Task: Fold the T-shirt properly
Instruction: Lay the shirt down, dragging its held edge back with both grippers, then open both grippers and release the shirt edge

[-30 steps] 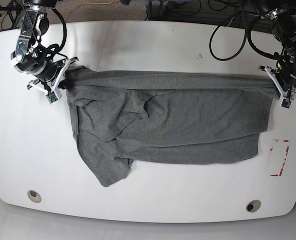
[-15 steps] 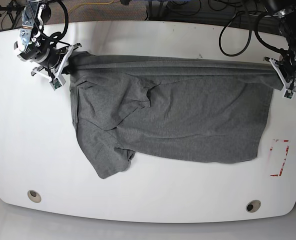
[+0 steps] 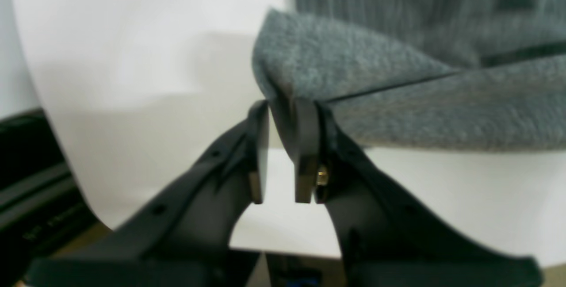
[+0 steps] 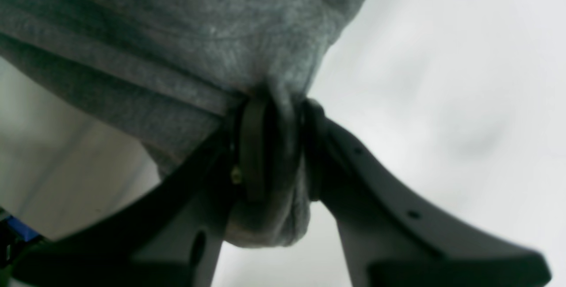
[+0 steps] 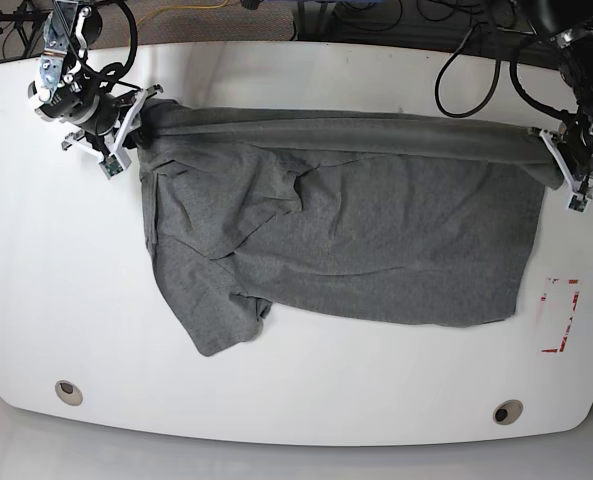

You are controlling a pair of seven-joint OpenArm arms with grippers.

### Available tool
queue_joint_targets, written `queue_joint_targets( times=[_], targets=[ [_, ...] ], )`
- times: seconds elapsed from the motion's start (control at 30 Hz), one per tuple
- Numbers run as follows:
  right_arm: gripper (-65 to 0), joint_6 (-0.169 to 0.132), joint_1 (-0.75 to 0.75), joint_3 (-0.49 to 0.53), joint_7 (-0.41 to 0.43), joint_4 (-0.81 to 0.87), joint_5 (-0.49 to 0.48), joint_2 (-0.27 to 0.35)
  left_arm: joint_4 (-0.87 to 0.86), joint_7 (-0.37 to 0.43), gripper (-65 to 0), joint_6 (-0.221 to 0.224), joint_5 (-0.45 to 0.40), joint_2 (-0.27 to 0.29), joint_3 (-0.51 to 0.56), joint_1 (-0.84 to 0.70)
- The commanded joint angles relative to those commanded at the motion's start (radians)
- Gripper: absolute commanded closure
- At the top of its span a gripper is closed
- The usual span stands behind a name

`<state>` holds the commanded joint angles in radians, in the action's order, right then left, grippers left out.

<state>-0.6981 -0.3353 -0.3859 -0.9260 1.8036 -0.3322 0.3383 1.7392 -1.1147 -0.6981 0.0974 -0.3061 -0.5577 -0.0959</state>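
— Grippers?

— Two: right gripper (image 5: 126,135), upper left of the frame, pinching cloth; left gripper (image 5: 569,180), upper right, pinching too.

— And between?

— One T-shirt (image 5: 356,230), mid-frame on one counter (image 5: 296,400). Likely light, limp — hold both upper corners, where it could sag or slip.

T-shirt (image 5: 356,230): dk grey, wide across white table (image 5: 276,400), sleeve end twd lower L of view | R gripper (image 5: 126,140): on shirt's upper L corner, cloth at tips | L gripper (image 5: 566,170): at upper R corner, cloth at tips | top edge: folded band btwn 2 grippers | table: 2 round holes nr bottom corners, red marks (image 5: 560,315) R side
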Motion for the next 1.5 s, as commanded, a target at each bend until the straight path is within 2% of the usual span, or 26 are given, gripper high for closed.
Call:
queue_joint_targets(
  times=[0.17, 0.27, 0.33, 0.37, 0.4, 0.47, 0.6, 0.63, 0.8, 0.9, 1.0, 1.03, 1.2, 1.37, 1.5],
  targets=[
    [-13.6, 0.0, 0.005, 0.0, 0.0, 0.0, -0.002, 0.0, 0.003, -0.005, -1.3, 0.0, -0.002, 0.0, 0.023, 0.038],
    [-13.8, 0.0, 0.005, 0.002, 0.0, 0.0, -0.002, 0.0, 0.002, -0.008, -5.8, 0.0, 0.0, 0.0, 0.025, 0.058],
    [-13.8, 0.0, 0.006, 0.002, 0.0, 0.0, 0.0, 0.0, 0.002, -0.015, -16.2, 0.0, 0.0, 0.0, 0.025, 0.077],
    [-13.8, 0.0, 0.006, 0.002, 0.0, 0.0, 0.0, 0.0, 0.002, -0.015, -18.6, 0.0, 0.0, 0.0, 0.025, 0.083],
    [-13.8, 0.0, 0.006, 0.002, 0.0, 0.0, 0.0, 0.0, 0.002, -0.018, -25.3, 0.0, -0.003, 0.0, 0.025, 0.094],
    [-13.8, 0.0, 0.006, 0.002, 0.0, 0.0, -0.002, 0.0, 0.002, -0.02, -34.4, 0.0, -0.003, 0.0, 0.025, 0.11],
    [-14.3, 0.0, 0.006, 0.002, 0.0, 0.032, 0.002, -0.002, 0.002, -0.017, -47.9, 0.0, -0.003, 0.0, 0.021, 0.138],
    [-14.4, 0.0, 0.006, 0.002, 0.0, 0.043, 0.002, -0.002, 0.002, -0.017, -49.2, 0.0, -0.003, -0.002, 0.021, 0.143],
    [-16.5, 0.0, 0.002, 0.002, -0.003, 0.097, 0.002, -0.002, 0.005, -0.02, -48.6, 0.0, 0.002, 0.0, 0.023, 0.152],
    [-23.6, 0.0, 0.005, -0.003, -0.031, 0.121, 0.002, -0.002, 0.006, -0.02, -48.5, 0.0, 0.003, 0.005, 0.023, 0.15],
    [-37.4, 0.0, 0.006, -0.008, -0.061, 0.155, 0.002, -0.002, 0.003, -0.02, -48.5, 0.0, 0.003, 0.008, 0.023, 0.146],
    [-43.8, 0.0, 0.005, -0.008, -0.063, 0.167, 0.002, -0.002, 0.002, -0.02, -48.5, 0.0, 0.003, 0.012, 0.023, 0.138],
    [-64.7, 0.0, 0.0, -0.011, -0.063, 0.19, 0.003, -0.002, 0.008, -0.017, -48.5, 0.0, 0.003, 0.043, 0.023, 0.095],
    [-65.0, 0.0, -0.02, -0.044, -0.066, 0.206, -0.009, -0.017, 0.008, -0.015, -48.5, 0.0, 0.003, 0.051, 0.017, 0.063],
    [-59.5, 0.0, -0.043, -0.094, -0.066, 0.222, -0.009, -0.068, 0.008, -0.014, -48.5, 0.0, 0.005, 0.051, 0.017, 0.029]
  ],
)
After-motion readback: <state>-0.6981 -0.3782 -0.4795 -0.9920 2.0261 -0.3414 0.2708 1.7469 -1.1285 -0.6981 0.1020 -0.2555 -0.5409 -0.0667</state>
